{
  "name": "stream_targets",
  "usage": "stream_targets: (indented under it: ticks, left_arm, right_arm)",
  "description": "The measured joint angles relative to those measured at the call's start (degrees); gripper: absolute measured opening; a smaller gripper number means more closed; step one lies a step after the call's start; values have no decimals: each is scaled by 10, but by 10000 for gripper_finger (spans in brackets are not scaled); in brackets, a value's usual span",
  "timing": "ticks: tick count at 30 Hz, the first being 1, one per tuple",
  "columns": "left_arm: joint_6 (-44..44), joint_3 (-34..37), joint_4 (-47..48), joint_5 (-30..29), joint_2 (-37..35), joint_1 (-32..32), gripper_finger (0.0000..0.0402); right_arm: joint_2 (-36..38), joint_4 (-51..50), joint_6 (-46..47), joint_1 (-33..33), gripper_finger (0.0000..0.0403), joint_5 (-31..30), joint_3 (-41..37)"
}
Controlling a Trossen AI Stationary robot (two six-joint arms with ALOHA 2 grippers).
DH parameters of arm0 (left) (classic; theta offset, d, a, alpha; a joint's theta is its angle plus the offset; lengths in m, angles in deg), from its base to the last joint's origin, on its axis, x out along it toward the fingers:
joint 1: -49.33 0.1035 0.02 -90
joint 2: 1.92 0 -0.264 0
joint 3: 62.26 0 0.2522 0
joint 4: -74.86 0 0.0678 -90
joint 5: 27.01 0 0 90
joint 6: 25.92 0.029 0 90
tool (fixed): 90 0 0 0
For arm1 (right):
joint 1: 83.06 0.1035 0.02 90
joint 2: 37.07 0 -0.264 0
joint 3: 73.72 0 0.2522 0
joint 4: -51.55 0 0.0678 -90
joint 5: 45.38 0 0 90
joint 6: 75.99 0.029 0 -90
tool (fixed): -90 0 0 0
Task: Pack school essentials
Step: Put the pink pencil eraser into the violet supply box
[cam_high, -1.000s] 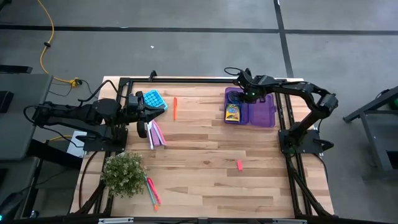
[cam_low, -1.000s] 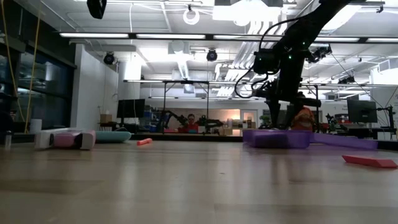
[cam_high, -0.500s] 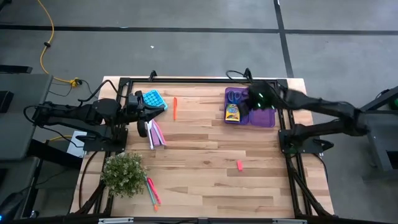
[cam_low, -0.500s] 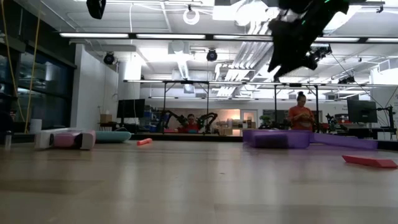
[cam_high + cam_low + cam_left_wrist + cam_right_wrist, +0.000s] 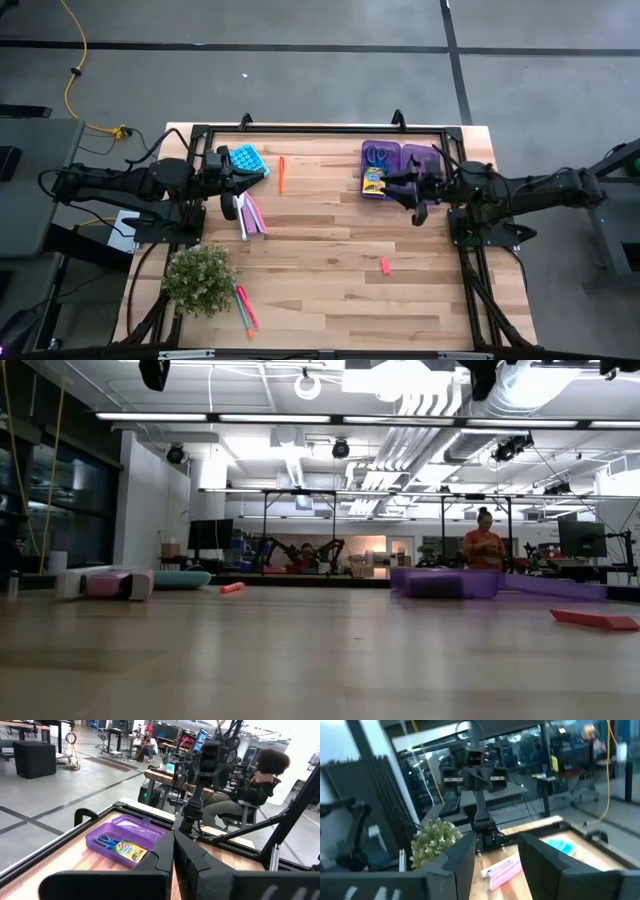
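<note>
Big open lab space here: grey concrete floor with dark seam lines, white ceiling with long strip lights, exposed ducts. Far across the room are desks, monitors, and a person standing looking down.

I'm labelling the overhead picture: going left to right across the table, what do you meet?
Potted plant → blue calculator → orange pen → crayon box in the purple case → pink eraser → right hand, open.
</note>
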State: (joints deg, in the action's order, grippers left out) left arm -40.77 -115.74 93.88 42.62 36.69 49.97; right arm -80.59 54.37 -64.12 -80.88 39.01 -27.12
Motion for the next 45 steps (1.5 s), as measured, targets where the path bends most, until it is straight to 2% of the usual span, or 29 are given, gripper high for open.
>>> stream_targets:
  ticks: [22, 25, 28, 32, 37, 42, 45]
  left_arm:
    - [0, 0, -25, 0, 0, 0, 0]
    - [0, 0, -25, 0, 0, 0, 0]
    - [0, 0, -24, 0, 0, 0, 0]
    - [0, 0, -23, 0, 0, 0, 0]
    - [0, 0, -20, 0, 0, 0, 0]
    - [0, 0, -20, 0, 0, 0, 0]
    - [0, 0, -19, 0, 0, 0, 0]
  right_arm:
    - [-1, 9, 15, 5, 142, -1, 8]
    - [-5, 9, 84, 5, 142, 0, 9]
    - [-26, -55, 162, 26, 142, 7, 36]
    - [-90, -250, 242, 81, 142, 29, 114]
    - [-190, -470, 421, 159, 142, 31, 178]
    - [-276, -502, 650, 221, 142, 31, 178]
    - [-324, -497, 737, 241, 142, 31, 177]
